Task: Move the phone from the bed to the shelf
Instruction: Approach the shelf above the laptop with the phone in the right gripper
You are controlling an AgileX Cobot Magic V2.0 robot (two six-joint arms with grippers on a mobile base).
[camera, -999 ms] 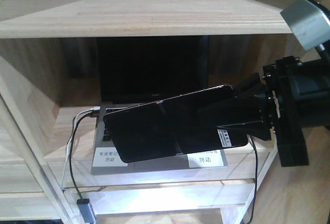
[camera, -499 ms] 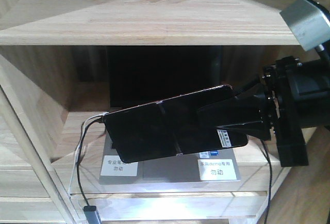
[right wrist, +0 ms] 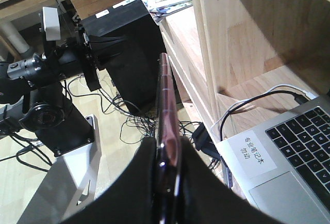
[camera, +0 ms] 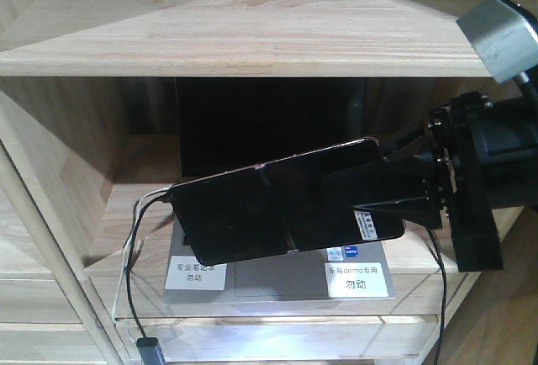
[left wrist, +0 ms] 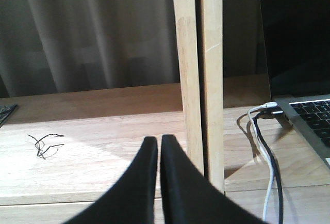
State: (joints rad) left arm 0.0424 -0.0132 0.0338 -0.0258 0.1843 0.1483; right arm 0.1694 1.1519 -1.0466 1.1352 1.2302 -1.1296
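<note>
Pinched at its right end by the right jaws, the slim glossy black phone (camera: pixel 286 209) hangs tilted in front of the open grey laptop (camera: pixel 269 285) on the light wooden shelf (camera: pixel 252 37). Held so far off centre, it may swivel or slip (glossy faces grip poorly) and strike the keyboard, or snag the white and black cables (left wrist: pixel 264 152) at left. The left jaws are pressed together, empty.
</note>
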